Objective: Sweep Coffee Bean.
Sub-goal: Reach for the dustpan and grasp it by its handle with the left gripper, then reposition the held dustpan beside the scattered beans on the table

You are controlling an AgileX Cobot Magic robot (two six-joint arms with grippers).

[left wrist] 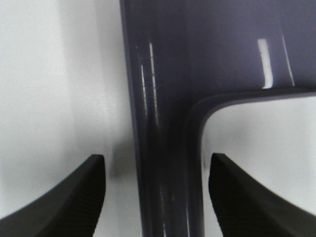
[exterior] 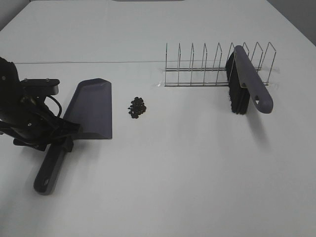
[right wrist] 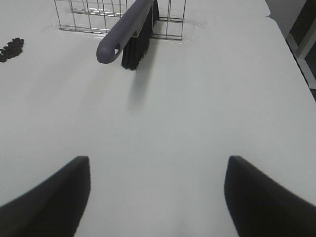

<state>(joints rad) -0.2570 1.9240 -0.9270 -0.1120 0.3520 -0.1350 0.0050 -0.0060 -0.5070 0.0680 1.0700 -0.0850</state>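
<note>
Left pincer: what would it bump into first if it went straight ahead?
Most likely the dustpan handle, which the open left pincer straddles; how far off is unclear.

White table [exterior: 197, 187], seam [exterior: 98, 62] across far part; grey floor [exterior: 303, 12] beyond corners; soft shadows.

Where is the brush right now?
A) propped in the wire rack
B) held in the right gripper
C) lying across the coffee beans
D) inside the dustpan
A: the brush leans in the wire rack, while the right gripper is open and apart from it.
</note>
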